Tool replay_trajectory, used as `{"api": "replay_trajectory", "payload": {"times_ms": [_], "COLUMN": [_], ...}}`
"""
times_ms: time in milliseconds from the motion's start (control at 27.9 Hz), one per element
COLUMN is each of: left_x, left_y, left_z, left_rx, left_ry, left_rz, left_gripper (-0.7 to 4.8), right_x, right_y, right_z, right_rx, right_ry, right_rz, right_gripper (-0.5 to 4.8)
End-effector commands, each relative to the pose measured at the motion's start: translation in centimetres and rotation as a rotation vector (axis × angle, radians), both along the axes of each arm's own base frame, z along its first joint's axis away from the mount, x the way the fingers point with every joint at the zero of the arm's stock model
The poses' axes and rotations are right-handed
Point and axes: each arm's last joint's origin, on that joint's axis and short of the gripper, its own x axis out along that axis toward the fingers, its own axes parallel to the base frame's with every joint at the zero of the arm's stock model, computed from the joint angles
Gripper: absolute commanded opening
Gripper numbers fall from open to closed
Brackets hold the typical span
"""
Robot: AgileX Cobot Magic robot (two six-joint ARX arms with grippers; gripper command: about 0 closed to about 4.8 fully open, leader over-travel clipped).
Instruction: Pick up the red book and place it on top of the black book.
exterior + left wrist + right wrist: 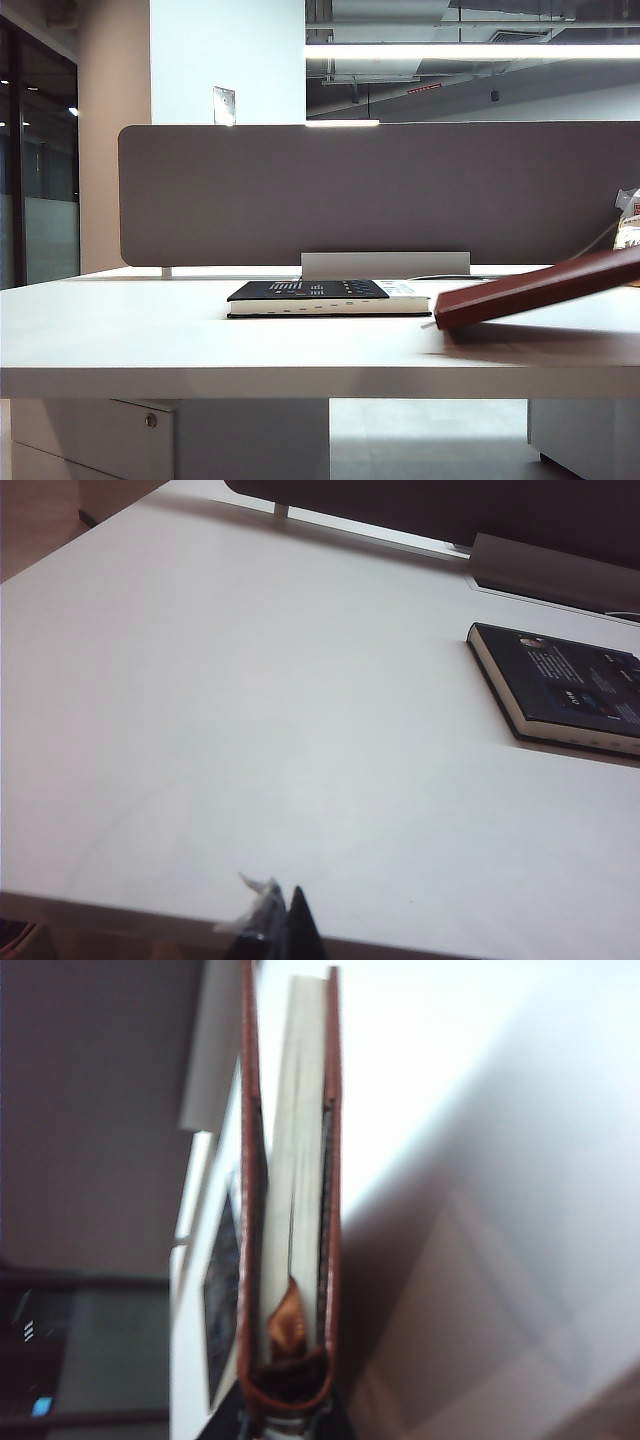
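The red book (pixel 545 290) hangs tilted at the right of the table, its left end low near the tabletop and its right end raised and running out of the exterior view. In the right wrist view the red book (pixel 295 1190) is seen edge-on, pale pages between its covers, and my right gripper (pixel 290 1415) is opening on its near end. The black book (pixel 320 297) lies flat at mid-table, to the left of the red one; it also shows as the black book (pixel 570 690) and the black book (pixel 222 1290). My left gripper (pixel 285 925) hovers shut over the table's front edge, far from both books.
A grey divider panel (pixel 400 190) closes off the back of the white table (pixel 150 330). A low grey box (pixel 385 264) stands just behind the black book. A pale object (pixel 628 215) sits at the far right edge.
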Motion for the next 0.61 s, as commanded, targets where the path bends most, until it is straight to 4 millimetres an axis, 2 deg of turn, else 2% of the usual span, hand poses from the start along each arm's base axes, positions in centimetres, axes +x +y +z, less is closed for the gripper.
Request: {"api": "replay_trajectory", "payload": {"times_ms": [36, 609], "left_x": [-0.01, -0.01], "left_y": [-0.04, -0.09], "left_z": [-0.21, -0.20], "left_rx": [-0.003, -0.006], "left_ry": [0.017, 0.016], "left_rz": [-0.009, -0.027], "left_gripper": [-0.05, -0.05], "right_x": [0.28, 0.30], "right_y": [0.17, 0.24], "right_z": [1.51, 1.84], "right_rx": [0.000, 0.002], "right_ry": [-0.146, -0.181], "right_rz": [0.055, 0.076], "right_gripper": [-0.01, -0.01]}}
